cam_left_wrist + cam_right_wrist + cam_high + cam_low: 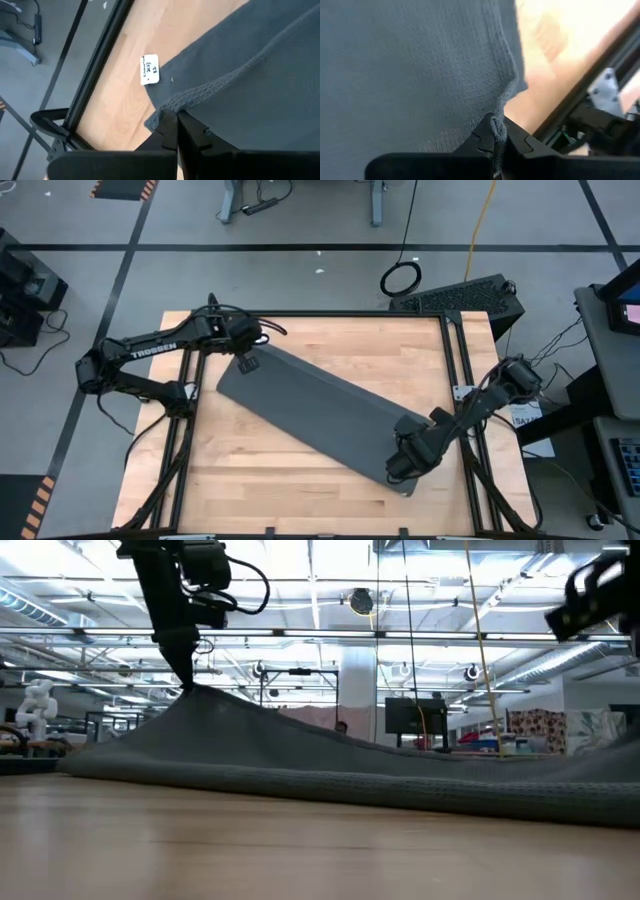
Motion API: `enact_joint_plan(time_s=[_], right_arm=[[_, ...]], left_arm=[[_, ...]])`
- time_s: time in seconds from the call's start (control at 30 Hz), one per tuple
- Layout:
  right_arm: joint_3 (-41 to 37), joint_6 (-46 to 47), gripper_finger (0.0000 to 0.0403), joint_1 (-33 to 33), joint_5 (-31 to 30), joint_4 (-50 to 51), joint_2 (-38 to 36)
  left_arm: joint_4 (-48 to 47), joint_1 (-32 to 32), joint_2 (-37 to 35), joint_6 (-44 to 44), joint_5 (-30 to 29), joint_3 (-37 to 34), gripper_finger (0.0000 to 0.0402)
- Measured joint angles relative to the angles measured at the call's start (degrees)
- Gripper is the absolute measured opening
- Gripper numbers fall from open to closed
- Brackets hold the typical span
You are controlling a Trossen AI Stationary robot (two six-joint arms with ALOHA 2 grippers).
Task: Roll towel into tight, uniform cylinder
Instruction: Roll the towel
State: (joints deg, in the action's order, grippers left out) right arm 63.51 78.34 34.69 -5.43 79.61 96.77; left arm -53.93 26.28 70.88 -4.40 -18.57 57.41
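Note:
The dark grey towel (315,408) lies spread as a long strip, slanting across the wooden table from far left to near right. Its white tag (150,69) sticks out at the far-left end. My left gripper (246,352) is shut on that end, which it holds raised in a peak (190,690). My right gripper (404,462) is shut on the near-right end. The towel's long middle and its near edge (330,790) rest on the table. My left gripper pinches the towel's hemmed corner (169,106), close to the tag, between its two fingers. It comes from above, slanting down. That corner is lifted off the wood and the cloth slopes down from it to the table. My right gripper pinches a bunched bit of the towel's hemmed edge (498,126) at the near-right end between its two fingers, coming steeply from above. The cloth spreads away from the fingers toward the other arm; whether this end is off the table, I cannot tell.
Black frame rails (455,370) run along the table's edges, close to both grippers. Bare wood (260,480) shows on the near left, and more on the far right (380,350). A black case (462,295) sits beyond the far-right corner.

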Motion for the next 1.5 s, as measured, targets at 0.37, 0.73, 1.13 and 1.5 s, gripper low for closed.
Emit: enact_joint_plan(time_s=[0.37,0.73,1.13,1.5], right_arm=[[-4.22,-1.63,0.0000,-2.47,2.88,-4.04,0.00],[-4.96,0.08,0.0000,-2.52,-1.74,-1.41,0.00],[3.36,-2.93,0.0000,-1.51,-1.82,9.78,-1.12],[14.39,-1.91,0.0000,4.43,0.81,10.38,-1.62]], left_arm=[[4.13,0.22,4.54,-3.89,-1.68,0.02,0.0000],[8.27,0.76,9.08,-3.46,-4.65,0.00,0.0000],[-4.27,0.55,4.95,2.62,-6.56,0.76,0.0000],[-13.89,-5.02,-12.39,11.56,2.11,0.76,0.0000]])
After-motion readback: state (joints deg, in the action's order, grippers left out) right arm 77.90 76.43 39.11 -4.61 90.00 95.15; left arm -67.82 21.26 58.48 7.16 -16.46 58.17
